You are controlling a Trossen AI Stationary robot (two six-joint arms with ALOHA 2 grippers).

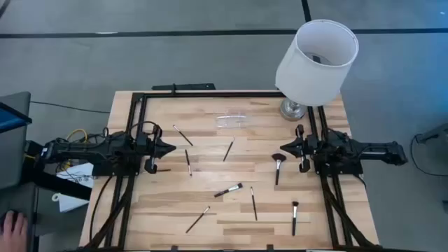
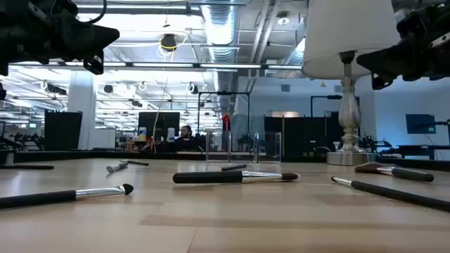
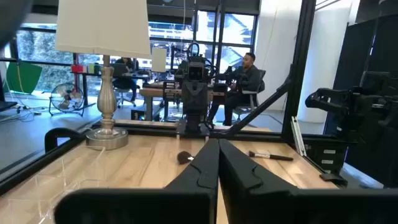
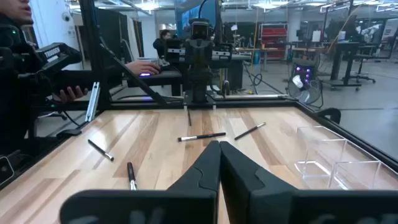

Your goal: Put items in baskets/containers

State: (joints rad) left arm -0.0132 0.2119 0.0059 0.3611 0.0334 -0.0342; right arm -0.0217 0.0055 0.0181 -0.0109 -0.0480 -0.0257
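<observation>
While both arms wait at the table's sides, nothing is held: the left gripper [image 1: 170,148] sits at nine o'clock of the wooden table [image 1: 161,210], its fingers pressed together into a point over bare wood, and the right gripper [image 1: 283,145] mirrors it at three o'clock, jaws likewise closed and empty.

Seen from above, with the front edge of the table as six o'clock, the brushes lie scattered and apart from one another. Nearest the front are a brush at five o'clock [image 1: 295,217] and a black-handled one at seven [image 1: 198,219]. Slightly farther in lie a thin dark brush [image 1: 253,203] and a thicker brush with a light ferrule [image 1: 229,190] — both near the middle. Beyond them, a fan-headed brush [image 1: 278,166] lies just ahead of the right gripper, a short brush [image 1: 188,162] close to the left gripper, another [image 1: 228,150] at centre, and one [image 1: 183,135] towards ten o'clock.

Farther back, at twelve o'clock, stands the clear organizer [image 1: 232,120] — upright, with no brush in it. At the far corner, about one o'clock, a lamp [image 1: 315,61] with a white shade rests on its silver base.
</observation>
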